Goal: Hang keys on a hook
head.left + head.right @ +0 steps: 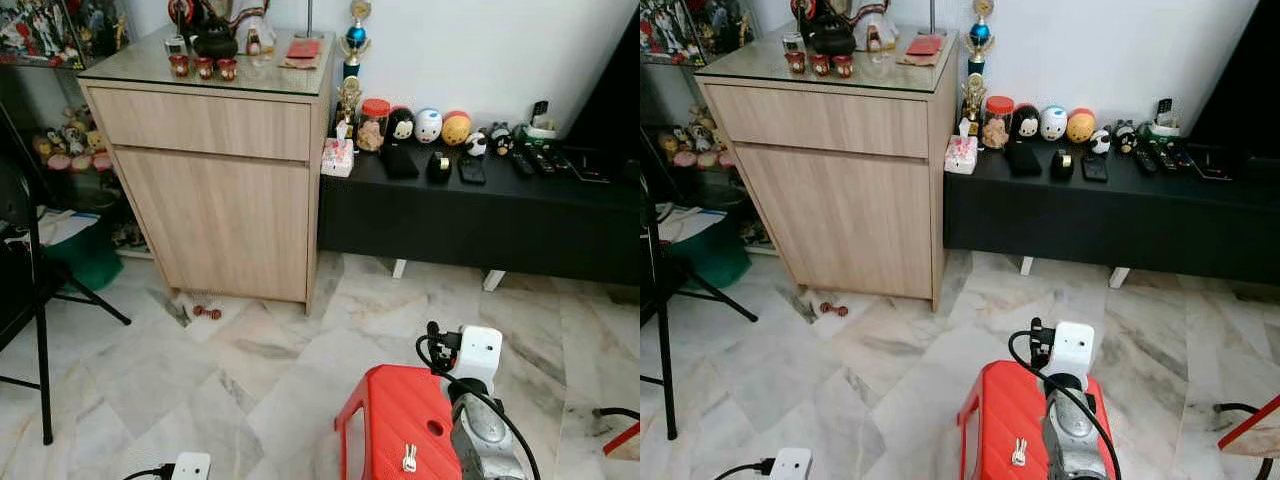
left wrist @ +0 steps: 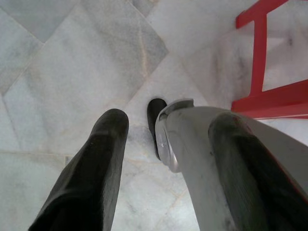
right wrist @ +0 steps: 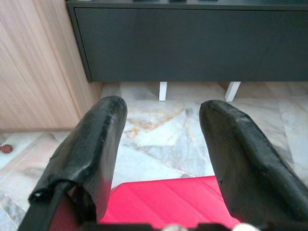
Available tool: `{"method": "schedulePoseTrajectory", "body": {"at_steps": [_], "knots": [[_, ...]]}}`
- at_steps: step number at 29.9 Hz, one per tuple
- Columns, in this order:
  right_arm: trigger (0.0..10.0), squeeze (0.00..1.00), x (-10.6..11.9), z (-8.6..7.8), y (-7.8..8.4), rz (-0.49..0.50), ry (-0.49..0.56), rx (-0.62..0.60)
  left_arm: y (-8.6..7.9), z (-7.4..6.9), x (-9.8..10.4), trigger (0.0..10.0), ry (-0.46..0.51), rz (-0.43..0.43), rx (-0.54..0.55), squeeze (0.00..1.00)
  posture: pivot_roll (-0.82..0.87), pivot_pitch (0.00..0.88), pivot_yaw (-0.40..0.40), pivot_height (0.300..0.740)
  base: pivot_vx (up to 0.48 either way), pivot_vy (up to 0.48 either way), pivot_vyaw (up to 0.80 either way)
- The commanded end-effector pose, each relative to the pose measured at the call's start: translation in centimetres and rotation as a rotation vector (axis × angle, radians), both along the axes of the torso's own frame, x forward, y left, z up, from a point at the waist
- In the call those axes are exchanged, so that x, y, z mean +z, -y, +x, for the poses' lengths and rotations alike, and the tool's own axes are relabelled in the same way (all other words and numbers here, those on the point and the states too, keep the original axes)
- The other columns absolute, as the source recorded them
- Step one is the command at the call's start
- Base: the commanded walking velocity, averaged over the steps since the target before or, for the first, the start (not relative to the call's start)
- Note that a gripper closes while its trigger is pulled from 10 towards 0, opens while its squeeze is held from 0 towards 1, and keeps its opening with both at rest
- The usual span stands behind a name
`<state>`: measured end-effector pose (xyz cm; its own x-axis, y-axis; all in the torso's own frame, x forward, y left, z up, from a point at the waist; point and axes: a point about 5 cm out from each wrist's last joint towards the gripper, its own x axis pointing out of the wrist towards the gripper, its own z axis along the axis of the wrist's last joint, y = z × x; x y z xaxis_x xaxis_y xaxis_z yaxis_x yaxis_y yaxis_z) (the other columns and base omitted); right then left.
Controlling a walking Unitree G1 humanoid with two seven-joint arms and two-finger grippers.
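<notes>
On top of the red stool [image 1: 400,415], the keys [image 1: 408,458] were seen lying flat, their long axis running roughly toward and away from the robot. The right gripper [image 3: 161,144] was held just above the stool's seat with its 2 black fingers spread and nothing between them; the keys lay back beneath it, on the wrist side of the fingertips, so a pull-back and descent was judged necessary. The right arm was clearly the nearer. The left gripper [image 2: 163,159] hung released over the marble floor [image 1: 250,370], well apart from the keys. No hook could be made out, and the stool's near edge was cut off.
</notes>
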<state>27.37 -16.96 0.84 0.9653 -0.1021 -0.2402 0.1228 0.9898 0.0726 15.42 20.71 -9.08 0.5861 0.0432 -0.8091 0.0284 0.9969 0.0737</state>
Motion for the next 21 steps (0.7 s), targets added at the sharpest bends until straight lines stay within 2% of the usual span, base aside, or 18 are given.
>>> {"method": "schedulePoseTrajectory", "body": {"at_steps": [1, 4, 10, 17, 18, 21], "knots": [[10.0, 0.00, 0.1, 0.2, 0.0, 0.002, 0.000, 0.006, 0.6, -1.0, -0.5, 10.0, -0.036, -0.019, -0.005, 0.00, 0.09, 0.000, -0.077, 0.652, 0.000, 0.000, 0.00], [10.0, 0.00, 0.1, 0.2, -0.1, 0.004, 0.007, 0.009, 0.6, -0.9, -0.5, 10.0, -0.035, -0.019, -0.005, 0.00, 0.10, 0.000, -0.077, 0.633, 0.000, 0.000, 0.00], [10.0, 0.00, 0.1, 0.2, -0.4, 0.009, 0.003, 0.045, 0.6, -1.0, -0.5, 10.0, -0.037, -0.019, -0.006, 0.00, 0.09, 0.000, -0.076, 0.633, 0.000, 0.000, 0.00], [10.0, 0.00, -0.8, 0.0, -0.4, -0.009, -0.083, 0.073, 0.5, -1.1, -0.5, 10.0, -0.038, -0.020, -0.005, 0.00, 0.09, 0.000, -0.076, 0.633, 0.000, 0.000, 0.00], [10.0, 0.00, -1.2, -0.1, -0.4, -0.026, -0.125, 0.090, 0.5, -1.1, -0.6, 10.0, -0.039, -0.021, -0.005, 0.00, 0.09, 0.000, -0.076, 0.633, 0.000, 0.000, 0.00], [10.0, 0.00, -1.3, -0.1, -0.4, -0.017, -0.137, 0.103, 0.6, -1.1, -0.6, 10.0, -0.040, -0.021, -0.005, 0.00, 0.09, 0.000, -0.076, 0.633, 0.000, 0.000, 0.00]]}}
